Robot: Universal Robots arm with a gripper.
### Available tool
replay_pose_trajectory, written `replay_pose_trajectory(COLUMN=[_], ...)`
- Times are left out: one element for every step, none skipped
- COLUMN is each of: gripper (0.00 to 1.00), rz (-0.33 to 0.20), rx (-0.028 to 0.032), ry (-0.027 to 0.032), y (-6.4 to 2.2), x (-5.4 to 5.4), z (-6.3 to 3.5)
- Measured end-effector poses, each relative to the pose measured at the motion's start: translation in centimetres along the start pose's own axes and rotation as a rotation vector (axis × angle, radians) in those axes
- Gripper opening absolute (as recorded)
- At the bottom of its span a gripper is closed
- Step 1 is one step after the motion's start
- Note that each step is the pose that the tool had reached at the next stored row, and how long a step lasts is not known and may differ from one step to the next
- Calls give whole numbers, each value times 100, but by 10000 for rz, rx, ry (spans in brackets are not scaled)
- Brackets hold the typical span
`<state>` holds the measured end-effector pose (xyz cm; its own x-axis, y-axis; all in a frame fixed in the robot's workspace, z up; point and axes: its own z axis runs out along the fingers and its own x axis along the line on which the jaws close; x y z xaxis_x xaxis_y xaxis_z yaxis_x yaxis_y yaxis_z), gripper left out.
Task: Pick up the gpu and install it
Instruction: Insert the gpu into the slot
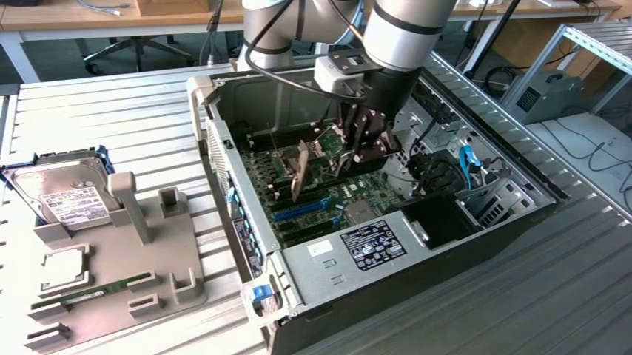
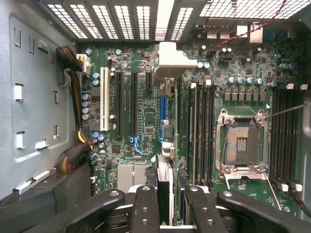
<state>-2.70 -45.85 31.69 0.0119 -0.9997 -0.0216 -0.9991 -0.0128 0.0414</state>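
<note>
Claw: the gripper [image 2: 165,204] is down inside the open computer case [image 1: 513,166], its jaws part-way closed on the top edge of the gpu [image 2: 165,187] — the card is pinched edge-on between the black fingers [image 2: 145,206].
Card: held upright, pale metal bracket [image 2: 171,60] at the end toward the perforated rear wall [image 2: 121,19]; it hangs just above the motherboard [image 2: 146,121], roughly in line with the blue slot [image 2: 163,108]. Whether its edge is touching the slot yet, I can't tell.
Exterior view: the gpu [image 1: 299,166] stands among the expansion slots, with the gripper [image 1: 363,144] straight above it.
Neighbours: the long black slots [image 2: 120,104] on one side, the memory slots [image 2: 204,131] and bare CPU socket [image 2: 241,143] on the other.
Risk, as I judge it: a card slightly off the slot line would ride onto the slot's plastic lip and jam — pressing down then could bend the board or twist the card in the jaws.
Second risk: the bracket could catch the rear wall's edge and tip the card.
Outside the case: a hard drive [image 1: 67,196], a CPU chip [image 1: 61,268] and a memory stick [image 1: 94,290] sit on the grey parts holder [image 1: 109,310].
</note>
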Motion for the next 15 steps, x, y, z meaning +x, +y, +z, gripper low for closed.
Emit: replay_pose_trajectory(gripper=[26, 26, 26, 26, 26, 26, 26, 26, 26, 26, 26, 26, 26, 26, 26], rz=[0, 0, 0, 0, 0, 0, 1, 0, 0, 1, 0, 0, 0, 0, 0], rx=[0, -1, 0, 0, -1, 0, -1, -1, 0, 0, 0, 0, 0, 0, 0], ry=[0, 0, 0, 0, 1, 1, 0, 0, 0, 0, -1, 0, 0, 0, 0], y=[0, 0, 0, 0, 0, 0, 1, 0, 1, 1, 1, 1, 1, 1, 1], x=[4, 8, 12, 18, 22, 24, 29, 33, 37, 42, 44, 48, 52, 56, 59], z=[0, 0, 0, 0, 0, 0, 0, 0, 1, 1, 1, 1, 1, 1, 1])
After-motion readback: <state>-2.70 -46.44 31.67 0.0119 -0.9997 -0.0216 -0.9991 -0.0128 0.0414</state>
